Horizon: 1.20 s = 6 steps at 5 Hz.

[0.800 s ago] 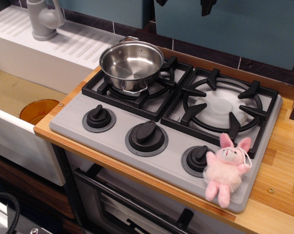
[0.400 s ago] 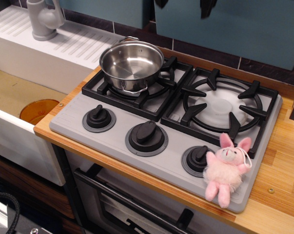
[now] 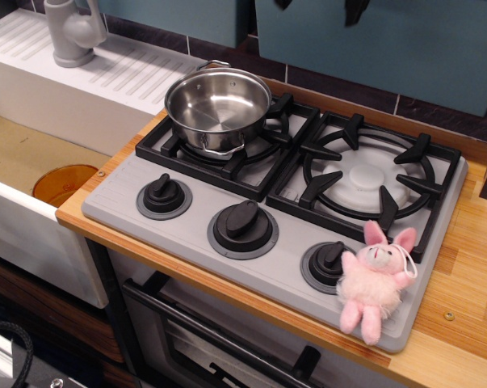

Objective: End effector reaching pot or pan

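Wooden counter (image 3: 461,323) carries the grey stove (image 3: 186,267) with its two black grates. On the left grate (image 3: 259,166) sits the shiny pot (image 3: 217,107), upright and empty. By the front right knob lies a pink plush bunny (image 3: 374,281). Up at the top edge, just the black fingers (image 3: 355,10) of the end effector (image 3: 320,6) peek in, well apart from the pot; their spread can't be judged.

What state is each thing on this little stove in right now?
steel pot: upright, empty, on left burner grate.
right burner grate: bare.
three knobs: untouched.
pink plush bunny: lying on the stove's front right corner.
gripper: only finger tips show at top edge, far from pot; jaws' state unclear.
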{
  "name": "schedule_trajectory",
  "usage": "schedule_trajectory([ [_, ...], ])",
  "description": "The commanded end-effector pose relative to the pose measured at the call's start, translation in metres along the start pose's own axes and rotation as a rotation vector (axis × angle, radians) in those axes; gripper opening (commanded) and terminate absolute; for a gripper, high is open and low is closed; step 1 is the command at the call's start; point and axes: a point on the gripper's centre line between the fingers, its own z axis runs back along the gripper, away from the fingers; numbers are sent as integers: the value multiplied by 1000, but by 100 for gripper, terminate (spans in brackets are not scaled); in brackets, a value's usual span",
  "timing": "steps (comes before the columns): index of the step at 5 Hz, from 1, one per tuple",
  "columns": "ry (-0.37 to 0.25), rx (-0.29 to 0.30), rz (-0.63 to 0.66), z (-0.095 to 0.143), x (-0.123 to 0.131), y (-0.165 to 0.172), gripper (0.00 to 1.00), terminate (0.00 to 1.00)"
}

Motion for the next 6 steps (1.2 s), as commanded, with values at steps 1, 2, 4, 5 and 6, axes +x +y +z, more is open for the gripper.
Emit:
schedule_trajectory([
  [1,-74,26,5,12,28,2,100,0],
  [2,-104,71,-43,2,15,27,100,0],
  [4,-120,69,-59,-4,12,41,100,0],
  [5,-127,66,-54,-9,14,41,100,0],
  [6,-125,56,-57,-18,21,41,100,0],
])
